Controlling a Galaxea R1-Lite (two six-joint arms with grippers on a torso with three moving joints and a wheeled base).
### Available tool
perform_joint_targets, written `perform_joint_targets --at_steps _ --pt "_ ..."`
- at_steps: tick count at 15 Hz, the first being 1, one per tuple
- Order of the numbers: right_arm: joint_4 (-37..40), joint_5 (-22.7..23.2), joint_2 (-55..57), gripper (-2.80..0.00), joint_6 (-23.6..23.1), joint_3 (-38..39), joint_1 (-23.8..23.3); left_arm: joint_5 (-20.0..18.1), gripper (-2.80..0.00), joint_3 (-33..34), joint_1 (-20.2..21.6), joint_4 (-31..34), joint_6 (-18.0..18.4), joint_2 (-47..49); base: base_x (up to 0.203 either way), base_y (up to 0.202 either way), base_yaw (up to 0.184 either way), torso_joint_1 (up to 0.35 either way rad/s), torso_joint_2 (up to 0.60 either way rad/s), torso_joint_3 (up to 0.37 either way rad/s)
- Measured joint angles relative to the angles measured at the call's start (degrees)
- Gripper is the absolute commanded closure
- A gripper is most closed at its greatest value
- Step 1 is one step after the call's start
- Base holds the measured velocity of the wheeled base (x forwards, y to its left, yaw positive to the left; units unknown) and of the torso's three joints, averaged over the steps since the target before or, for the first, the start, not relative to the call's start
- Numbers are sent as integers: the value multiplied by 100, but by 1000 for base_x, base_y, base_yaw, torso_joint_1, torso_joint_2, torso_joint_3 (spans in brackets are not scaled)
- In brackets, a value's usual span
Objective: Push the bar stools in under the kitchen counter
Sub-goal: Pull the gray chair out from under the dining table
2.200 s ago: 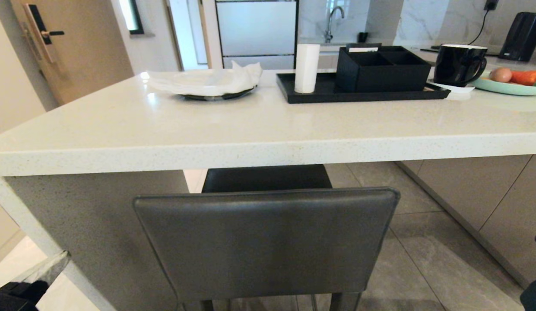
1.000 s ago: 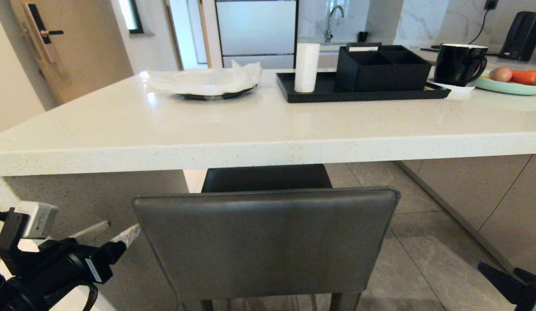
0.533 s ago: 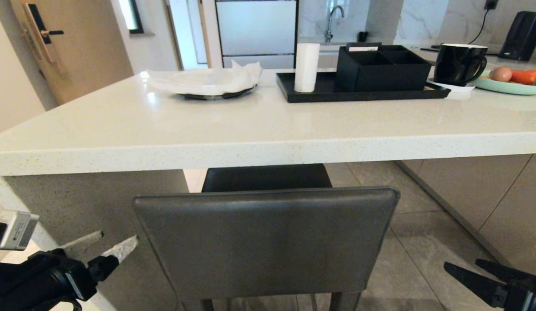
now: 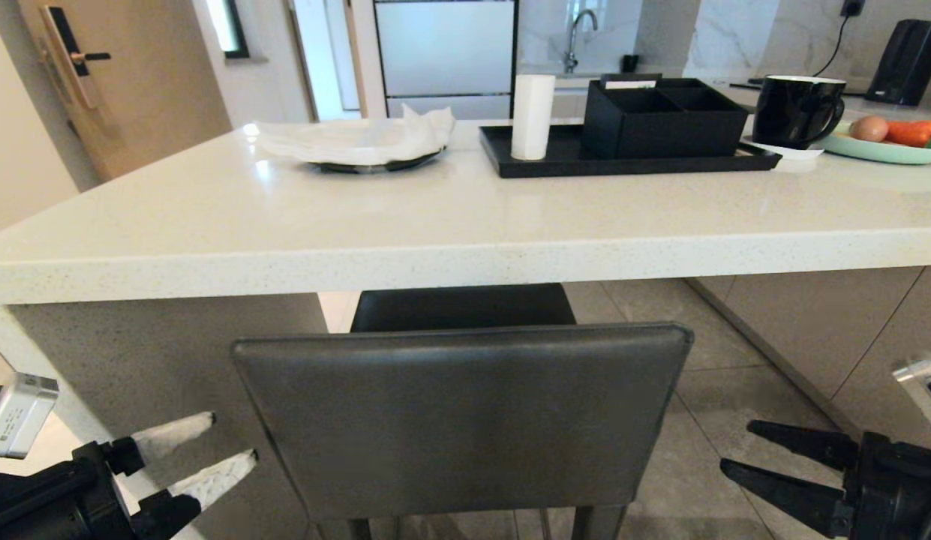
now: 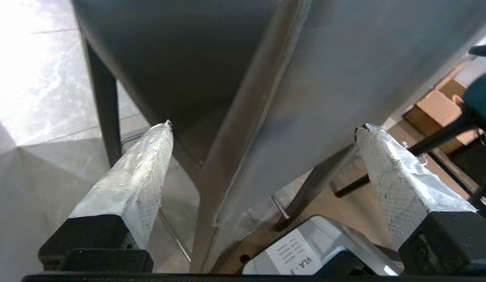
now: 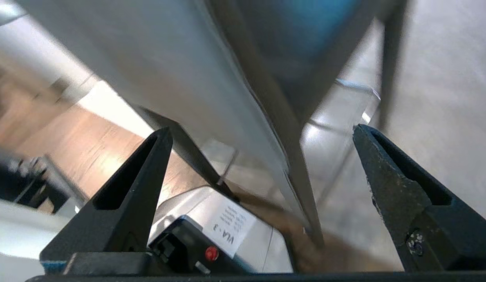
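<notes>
Head view looks forward and down over the desk [image 4: 465, 255] at the grey stool's backrest [image 4: 465, 420]. Both wrist views look past their fingers, close, at that same backrest's opposite side edges

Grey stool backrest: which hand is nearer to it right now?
Left. The left hand is almost at the edge of the grey stool backrest; the right hand stands farther off its other edge.
</notes>
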Motion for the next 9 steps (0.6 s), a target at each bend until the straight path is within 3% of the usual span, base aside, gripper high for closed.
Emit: perform_joint_targets --at_steps 5,9 --pt "-1571 1378 1429 -280 -339 -6 -61 -523 -280 0 6 -33 10 154 0 0 0 0 0 0" --pt "-2454 1968 2173 -280 -348 -9 -91 -1223 -280 -76 -30 -76 40 476 0 0 0 0 0 0"
